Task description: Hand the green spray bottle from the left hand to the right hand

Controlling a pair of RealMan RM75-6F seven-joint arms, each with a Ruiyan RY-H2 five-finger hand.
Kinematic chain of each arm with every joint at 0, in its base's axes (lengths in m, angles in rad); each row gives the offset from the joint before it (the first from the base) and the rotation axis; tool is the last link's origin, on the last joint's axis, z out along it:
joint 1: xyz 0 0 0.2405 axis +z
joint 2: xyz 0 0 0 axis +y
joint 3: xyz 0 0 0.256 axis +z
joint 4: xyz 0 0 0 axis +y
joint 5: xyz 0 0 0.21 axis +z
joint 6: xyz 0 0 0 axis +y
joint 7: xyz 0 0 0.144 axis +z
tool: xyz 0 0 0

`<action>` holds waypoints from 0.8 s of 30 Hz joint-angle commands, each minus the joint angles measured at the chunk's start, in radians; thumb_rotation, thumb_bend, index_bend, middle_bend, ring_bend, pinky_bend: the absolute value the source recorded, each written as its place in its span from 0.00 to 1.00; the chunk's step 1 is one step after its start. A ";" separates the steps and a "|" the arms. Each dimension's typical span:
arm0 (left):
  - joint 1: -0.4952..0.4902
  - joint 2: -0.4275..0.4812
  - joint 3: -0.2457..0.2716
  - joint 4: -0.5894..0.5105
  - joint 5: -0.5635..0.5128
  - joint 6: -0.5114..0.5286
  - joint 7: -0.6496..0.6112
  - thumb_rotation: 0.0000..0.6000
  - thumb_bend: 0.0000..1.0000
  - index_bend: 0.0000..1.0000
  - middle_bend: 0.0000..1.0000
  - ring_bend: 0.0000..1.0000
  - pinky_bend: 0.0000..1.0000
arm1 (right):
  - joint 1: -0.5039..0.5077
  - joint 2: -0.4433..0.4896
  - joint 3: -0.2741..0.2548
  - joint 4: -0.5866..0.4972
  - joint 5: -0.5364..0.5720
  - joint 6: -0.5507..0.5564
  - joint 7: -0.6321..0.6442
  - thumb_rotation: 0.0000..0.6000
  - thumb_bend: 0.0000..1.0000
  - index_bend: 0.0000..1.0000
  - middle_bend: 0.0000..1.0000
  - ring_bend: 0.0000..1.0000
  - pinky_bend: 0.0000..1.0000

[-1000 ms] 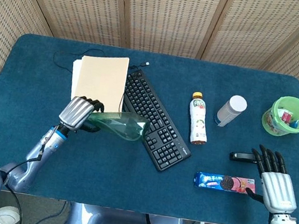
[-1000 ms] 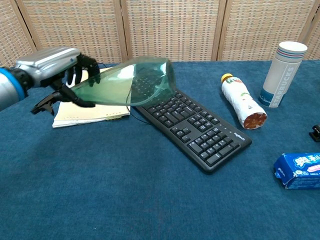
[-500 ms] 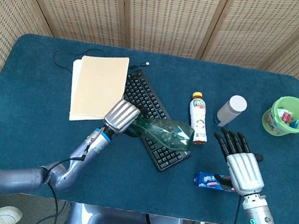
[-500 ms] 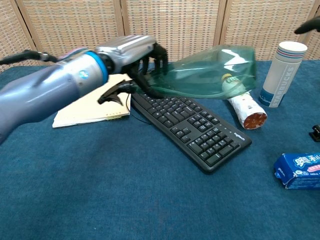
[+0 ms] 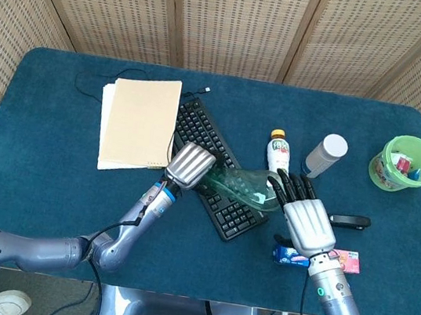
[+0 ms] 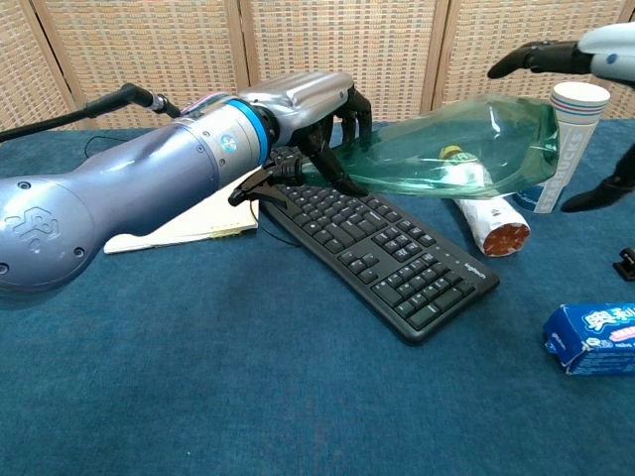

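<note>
The green spray bottle [image 5: 239, 186] [image 6: 451, 149] is translucent and lies level in the air above the keyboard's right end. My left hand [image 5: 191, 166] [image 6: 313, 124] grips its narrow end. My right hand [image 5: 305, 222] hovers at the bottle's wide end with fingers spread; in the chest view its fingers [image 6: 536, 58] reach over the top of the bottle and its thumb [image 6: 600, 193] hangs below, apart from it. Whether any finger touches the bottle I cannot tell.
Under the bottle lie a black keyboard [image 5: 217, 166] and a tipped drink bottle [image 5: 278, 156]. A white cup [image 5: 326, 154], a cookie pack [image 5: 338, 260], a black clip [image 5: 350, 221], a green tub [image 5: 405, 163] and a paper folder [image 5: 138, 121] share the blue table [image 5: 41, 180].
My left hand has carried the bottle rightward from beside the folder to above the keyboard. My right hand has moved left and inward to the bottle's wide end.
</note>
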 commanded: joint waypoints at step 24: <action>-0.009 0.000 0.025 -0.036 -0.037 0.046 -0.065 1.00 0.23 0.64 0.50 0.56 0.54 | 0.222 -0.232 0.058 0.090 0.373 0.145 -0.223 1.00 0.00 0.00 0.00 0.00 0.00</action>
